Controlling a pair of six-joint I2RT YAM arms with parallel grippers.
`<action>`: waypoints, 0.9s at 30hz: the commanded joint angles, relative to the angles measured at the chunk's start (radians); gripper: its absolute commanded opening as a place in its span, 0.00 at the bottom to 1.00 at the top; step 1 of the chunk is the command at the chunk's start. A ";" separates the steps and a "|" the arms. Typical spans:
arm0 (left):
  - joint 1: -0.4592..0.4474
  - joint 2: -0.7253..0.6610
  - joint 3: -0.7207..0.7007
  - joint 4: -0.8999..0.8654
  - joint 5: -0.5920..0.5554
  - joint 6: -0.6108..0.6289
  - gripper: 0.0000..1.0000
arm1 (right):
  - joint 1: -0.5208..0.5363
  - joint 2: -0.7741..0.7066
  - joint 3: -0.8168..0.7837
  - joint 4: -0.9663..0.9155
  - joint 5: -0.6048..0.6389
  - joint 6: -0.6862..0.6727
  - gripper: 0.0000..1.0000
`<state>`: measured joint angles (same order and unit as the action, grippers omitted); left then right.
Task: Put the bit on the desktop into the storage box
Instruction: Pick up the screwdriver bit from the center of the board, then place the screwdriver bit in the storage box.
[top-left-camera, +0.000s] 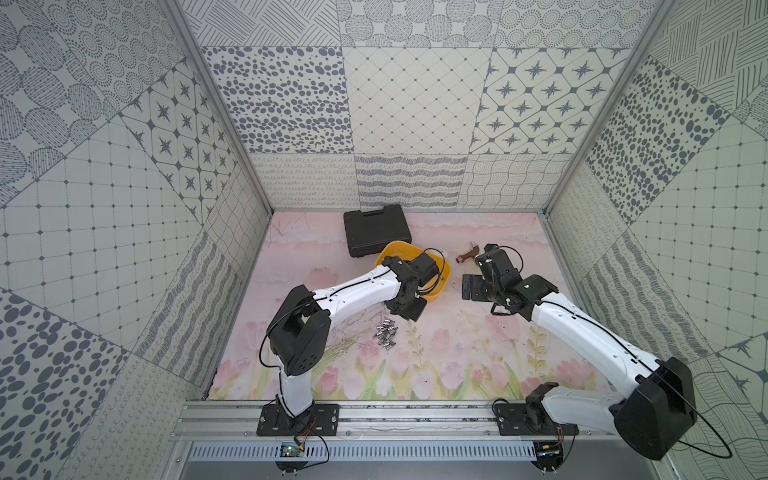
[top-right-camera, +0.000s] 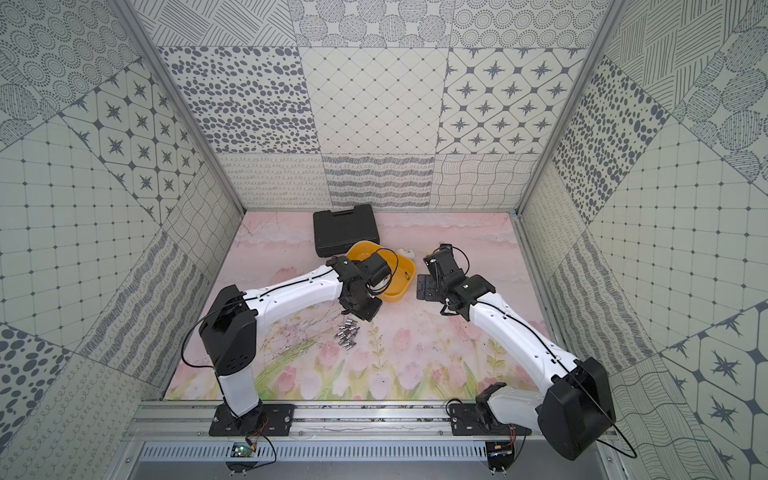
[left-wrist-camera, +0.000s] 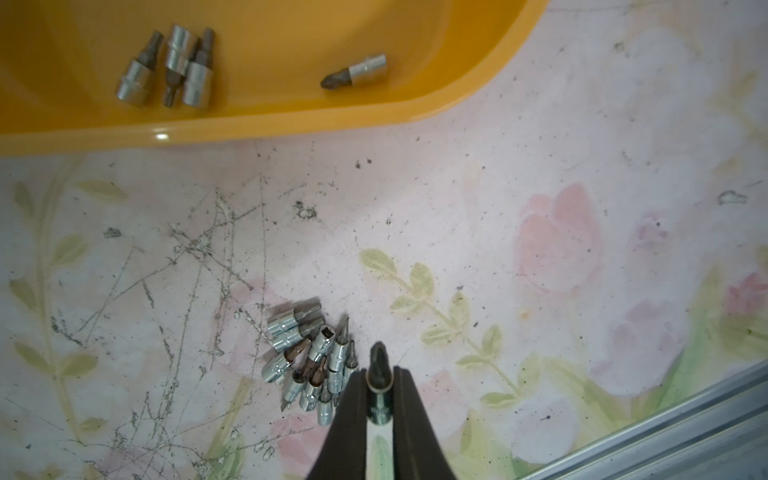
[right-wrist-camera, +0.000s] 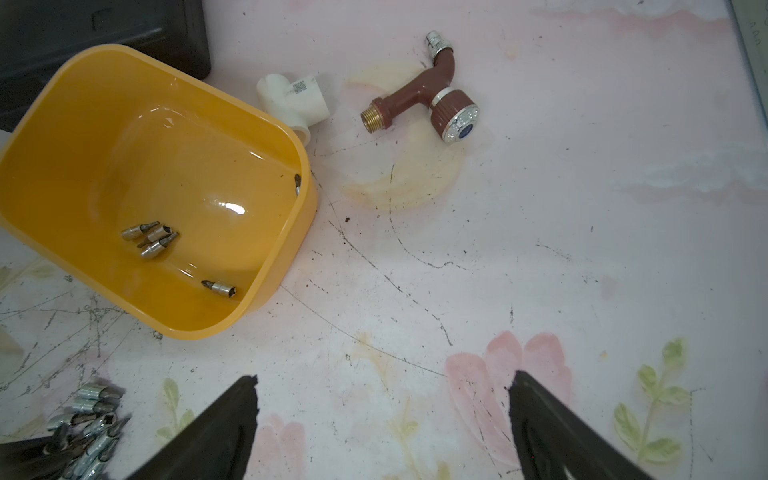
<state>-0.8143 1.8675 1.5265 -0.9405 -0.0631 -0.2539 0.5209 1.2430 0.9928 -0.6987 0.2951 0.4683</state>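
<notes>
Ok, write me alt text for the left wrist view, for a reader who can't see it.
The left gripper is shut on a bit, over the floral desktop and right beside a pile of loose bits. Beyond them lies the yellow storage box, already holding a cluster of three bits and a lone bit.

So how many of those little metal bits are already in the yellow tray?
5. In the yellow tray, a cluster of three bits lies on the floor, a lone bit near one corner, another bit against the wall under the rim. A cropped edge could hide more.
</notes>
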 joint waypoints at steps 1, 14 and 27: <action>0.009 -0.008 0.071 -0.061 -0.039 0.062 0.09 | -0.004 0.005 0.024 0.025 -0.001 0.007 0.97; 0.082 0.017 0.237 -0.090 -0.057 0.131 0.09 | -0.005 -0.001 0.022 0.027 -0.002 0.006 0.96; 0.180 0.139 0.407 -0.100 -0.041 0.190 0.09 | -0.008 -0.016 0.012 0.025 0.004 0.008 0.97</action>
<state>-0.6632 1.9667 1.8793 -1.0134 -0.1081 -0.1184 0.5209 1.2423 0.9928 -0.6987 0.2955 0.4683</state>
